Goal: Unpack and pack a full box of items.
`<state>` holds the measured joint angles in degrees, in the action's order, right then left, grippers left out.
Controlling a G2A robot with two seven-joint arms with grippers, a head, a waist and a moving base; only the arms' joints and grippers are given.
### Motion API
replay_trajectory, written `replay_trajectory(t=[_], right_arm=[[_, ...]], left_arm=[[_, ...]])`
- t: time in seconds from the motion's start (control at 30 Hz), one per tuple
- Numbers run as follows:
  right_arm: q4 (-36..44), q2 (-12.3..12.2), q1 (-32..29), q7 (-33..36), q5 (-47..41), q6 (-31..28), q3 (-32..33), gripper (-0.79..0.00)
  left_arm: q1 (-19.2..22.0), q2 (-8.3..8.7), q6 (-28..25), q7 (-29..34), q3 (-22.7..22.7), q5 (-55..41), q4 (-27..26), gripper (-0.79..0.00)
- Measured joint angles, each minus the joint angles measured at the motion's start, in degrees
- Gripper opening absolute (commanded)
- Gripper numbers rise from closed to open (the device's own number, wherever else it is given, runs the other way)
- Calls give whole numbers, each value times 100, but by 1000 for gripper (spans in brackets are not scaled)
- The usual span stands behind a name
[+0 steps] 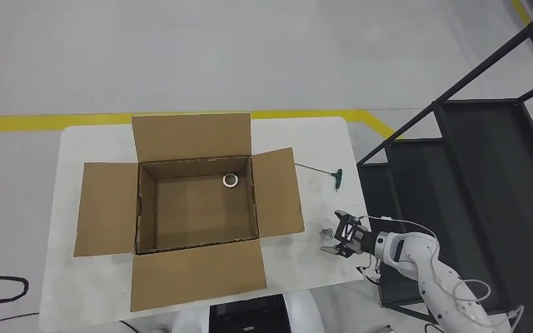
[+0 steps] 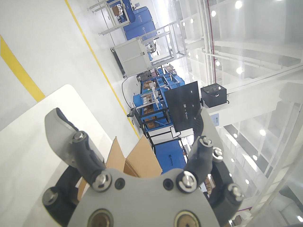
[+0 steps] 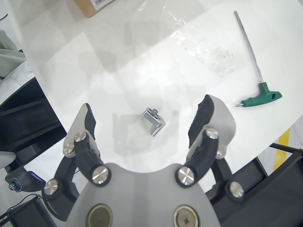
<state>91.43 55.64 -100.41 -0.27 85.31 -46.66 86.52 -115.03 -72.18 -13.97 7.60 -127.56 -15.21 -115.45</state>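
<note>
1. Cardboard box (image 1: 196,208) stands open mid-table, with a white ring (image 1: 231,180) in its far right corner; barcode stickers on one flap, print too small to read
2. Right gripper (image 3: 147,109) hovers, jaws spread, over a small metal bracket (image 3: 153,120) near a green-handled hex key (image 3: 254,57)
3. Left gripper (image 2: 130,116) is spread, holding nothing

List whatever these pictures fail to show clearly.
Top view: the small white ring inside the open brown cardboard box is too small to identify.
Left wrist view: the open left hand hides most of that box.
Right wrist view: the contents of the clear plastic bag are too faint to tell; the box is cut off by the picture's edge.
</note>
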Motion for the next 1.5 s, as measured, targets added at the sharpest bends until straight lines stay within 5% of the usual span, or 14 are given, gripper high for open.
replay_trajectory(t=[0.2, 0.43, 0.73, 1.17, 1.5], right_arm=[[0, 0, 0, 0, 0, 0, 0, 0], [0, 0, 0, 0, 0, 0, 0, 0], [0, 0, 0, 0, 0, 0, 0, 0], [0, 0, 0, 0, 0, 0, 0, 0], [0, 0, 0, 0, 0, 0, 0, 0]], left_arm=[[412, -45, 160, -183, 872, 400, -94, 0], [140, -140, -256, -298, 1669, 684, -128, 0], [392, -144, -250, -266, 1509, 694, -223, 0], [2011, 4, 1246, 406, 1449, 911, 167, 0], [2056, 10, 1314, 434, 1442, 930, 177, 0]])
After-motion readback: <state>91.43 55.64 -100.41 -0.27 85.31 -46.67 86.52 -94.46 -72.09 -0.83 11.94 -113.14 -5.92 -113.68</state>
